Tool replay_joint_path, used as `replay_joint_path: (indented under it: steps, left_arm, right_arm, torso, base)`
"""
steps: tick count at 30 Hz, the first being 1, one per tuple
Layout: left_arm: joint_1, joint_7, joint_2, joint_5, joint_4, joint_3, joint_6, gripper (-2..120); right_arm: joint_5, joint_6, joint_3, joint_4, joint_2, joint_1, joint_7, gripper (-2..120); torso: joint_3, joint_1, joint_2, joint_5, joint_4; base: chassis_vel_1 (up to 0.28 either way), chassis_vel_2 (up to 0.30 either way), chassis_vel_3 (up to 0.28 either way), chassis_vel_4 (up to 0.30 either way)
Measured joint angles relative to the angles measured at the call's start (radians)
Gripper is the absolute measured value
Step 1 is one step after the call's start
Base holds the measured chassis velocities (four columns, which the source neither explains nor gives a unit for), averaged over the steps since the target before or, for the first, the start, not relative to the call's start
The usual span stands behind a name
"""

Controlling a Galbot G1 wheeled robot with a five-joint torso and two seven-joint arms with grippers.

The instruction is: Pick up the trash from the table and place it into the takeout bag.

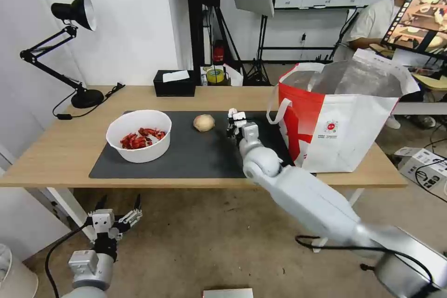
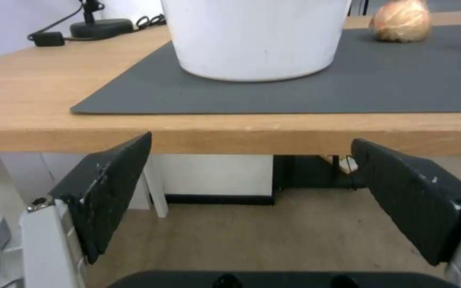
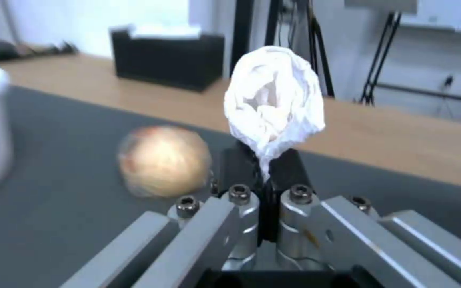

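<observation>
Our right claw (image 3: pixel 265 182) is clamped on the crumpled tissue (image 3: pixel 273 104), lifted above the mat (image 1: pixel 186 153) for bagging; our left claw (image 2: pixel 252 200) waits apart in front of the tabletop (image 2: pixel 28 92).

Head cam high up, looks forward and down over whole table (image 1: pixel 56 158). Left wrist cam sits in front of table edge, faces bowl (image 2: pixel 252 40) close up. Right wrist cam low over mat (image 3: pixel 70 240) (very near). All three share beige lump (image 1: pixel 204 122).

White arms, black-padded pincer (image 2: pixel 252 200) fingers
</observation>
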Motion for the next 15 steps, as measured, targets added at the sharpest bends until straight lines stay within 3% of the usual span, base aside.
replay_joint_path:
  steps: [3,6,8,11,15]
  left_arm:
    - [0.001,-0.001,-0.004,0.006,-0.003,0.004,0.000,100]
    - [0.004,-0.002,-0.010,0.013,-0.006,0.012,0.000,100]
    - [0.004,-0.002,-0.011,0.014,-0.008,0.014,0.000,100]
    - [0.005,-0.002,-0.010,0.014,-0.010,0.016,0.000,100]
    - [0.004,-0.003,-0.008,0.015,-0.012,0.019,0.000,100]
  right_arm:
    - [-0.055,0.014,0.034,0.074,-0.035,-0.043,-0.013,0]
    - [-0.250,0.091,0.107,0.130,-0.098,-0.092,-0.112,0]
    - [-0.301,0.108,0.138,0.154,-0.123,-0.101,-0.133,0]
    - [-0.345,0.121,0.180,0.187,-0.153,-0.105,-0.138,0]
    - [-0.367,0.124,0.260,0.231,-0.181,-0.100,-0.070,0]
  torso:
    - [0.000,0.000,0.000,0.0001,-0.0001]
    - [0.000,0.000,0.000,0.0000,-0.0002]
    - [0.000,0.000,0.000,0.0002,-0.0001]
    - [0.000,0.000,0.000,0.0001,-0.0002]
    - [0.000,0.000,0.000,0.0000,0.0000]
  base:
    - [0.000,0.000,0.000,0.000]
    - [0.000,0.000,0.000,0.000]
    - [0.000,0.000,0.000,0.000]
    - [0.000,0.000,0.000,0.000]
    - [0.000,0.000,0.000,0.000]
